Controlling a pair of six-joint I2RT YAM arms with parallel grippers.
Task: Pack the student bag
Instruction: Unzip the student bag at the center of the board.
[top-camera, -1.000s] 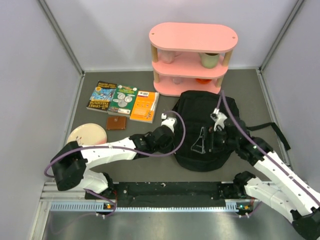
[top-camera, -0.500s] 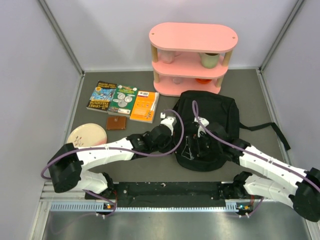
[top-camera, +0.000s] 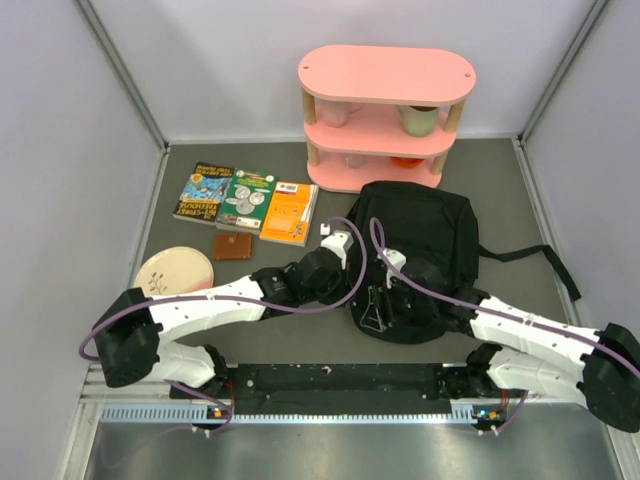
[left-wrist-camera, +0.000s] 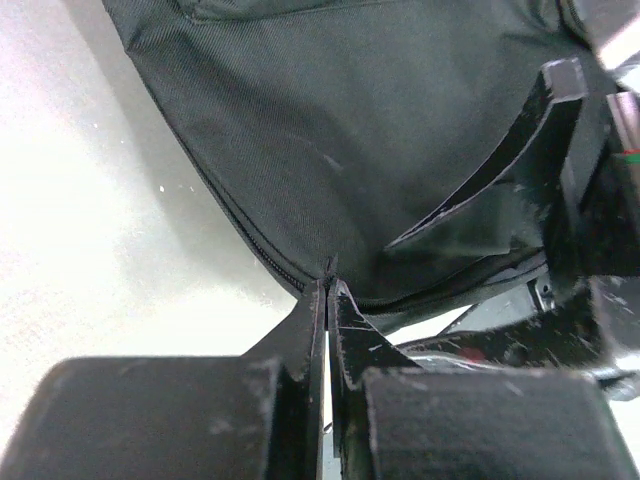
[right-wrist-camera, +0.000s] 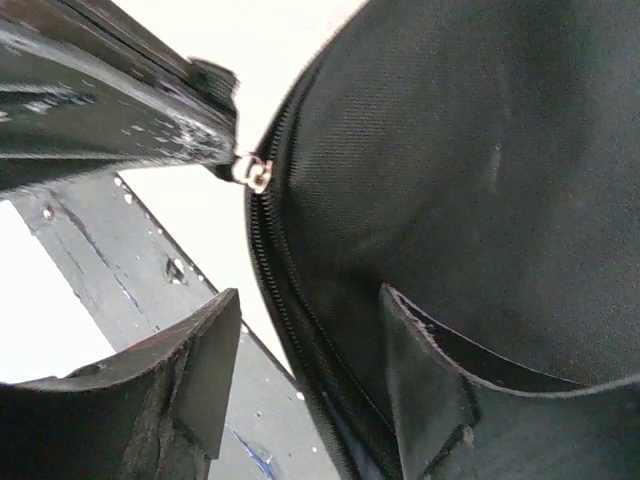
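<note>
student bag (top-camera: 425, 230) lies flat on the grey bench (top-camera: 500, 180), centre-right, top end just in front of the pink shelf (top-camera: 385, 75), one strap (top-camera: 525, 255) trailing off to the right

left pincer (left-wrist-camera: 328, 285) pressed together, tips right on the bag's zip seam at its near-left edge; from the right wrist the metal zipper pull (right-wrist-camera: 250, 172) sits touching those tips, can't tell if it is actually pinched

right pincer (right-wrist-camera: 310, 300) spread, one finger each side of the bag's zippered edge, just beside the left pincer; both arms crowd the same near-left corner of the bag and cover it from above

around: three books in a row at left, blue one (top-camera: 205, 192), green one (top-camera: 247, 200), orange one (top-camera: 288, 212), edges touching or overlapping; brown wallet (top-camera: 233, 246) just in front of them; pale round plate (top-camera: 173, 270) nearer, beside the left arm; cup (top-camera: 420, 118) on the shelf's middle tier, something orange (top-camera: 405, 160) on the lowest tier, too hidden to name
</note>
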